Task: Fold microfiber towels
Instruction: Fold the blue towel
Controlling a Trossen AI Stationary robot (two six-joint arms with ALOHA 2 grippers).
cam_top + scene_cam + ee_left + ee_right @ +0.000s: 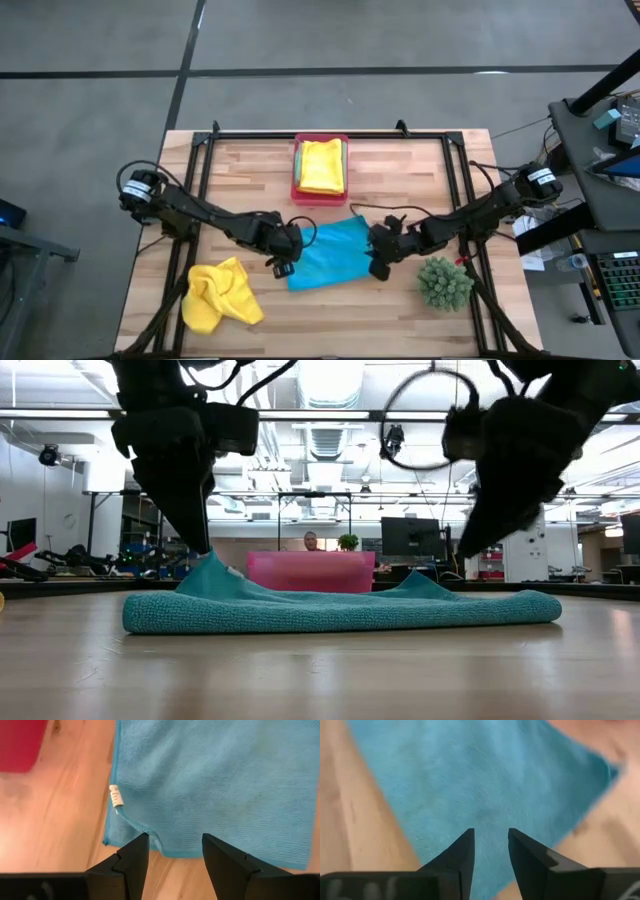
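Note:
A turquoise towel (pixel 330 255) lies folded on the middle of the table, and it also shows in the low view (pixel 340 610). My left gripper (pixel 283 262) is open near the towel's left far corner, with the towel's edge (pixel 165 851) between its fingers. My right gripper (pixel 380 262) is open just above the towel's right side (pixel 485 790). A crumpled yellow towel (pixel 220 295) lies at the near left. A folded yellow towel (pixel 321 165) lies on a light green one in the pink tray (pixel 296 190). My left gripper comes from above near the towel's left far corner, one finger (pixel 135 852) at the edge beside the white tag (pixel 116 797). In the low view the cloth rises to a peak (pixel 210 570) under the fingers. Whether they touch it, I cannot tell.
A spiky green plant (pixel 444 282) stands at the near right, close to my right arm. The pink tray sits at the far middle and shows behind the towel in the low view (pixel 310 572). A black frame (pixel 330 135) runs around the table. A person (pixel 311 541) sits beyond the table.

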